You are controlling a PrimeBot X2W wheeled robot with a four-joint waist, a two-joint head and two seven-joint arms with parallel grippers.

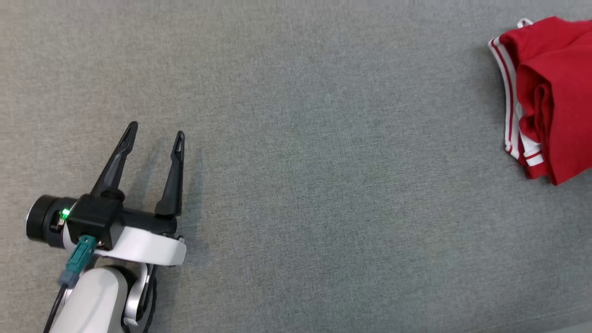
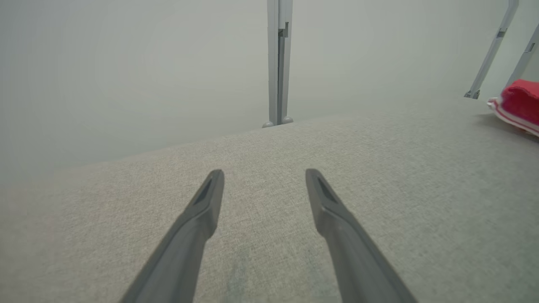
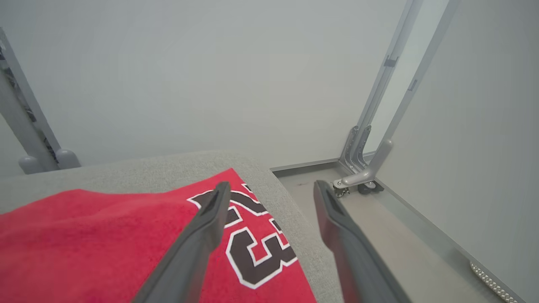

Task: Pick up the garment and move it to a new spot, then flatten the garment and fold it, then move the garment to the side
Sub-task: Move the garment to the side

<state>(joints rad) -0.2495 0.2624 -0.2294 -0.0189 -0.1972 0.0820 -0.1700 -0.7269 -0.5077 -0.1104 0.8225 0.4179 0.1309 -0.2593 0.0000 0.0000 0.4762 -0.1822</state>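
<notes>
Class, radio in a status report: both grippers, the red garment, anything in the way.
Left gripper open, empty, over the grey surface. Right gripper open, empty, at the red garment's edge. Garment roughly folded, far right. Nothing seen in the way.

We see a grey woven fabric surface (image 1: pixel 296 194) under soft, even light. Behind it: plain pale wall (image 2: pixel 126 63) w/ an upright grey metal post (image 2: pixel 278 63). Past the surface's edge, slanted metal struts (image 3: pixel 381 97) come down to a smooth grey floor (image 3: pixel 391 252).

Grey fabric surface (image 1: pixel 323 185), metal post (image 2: pixel 278 63)
</notes>
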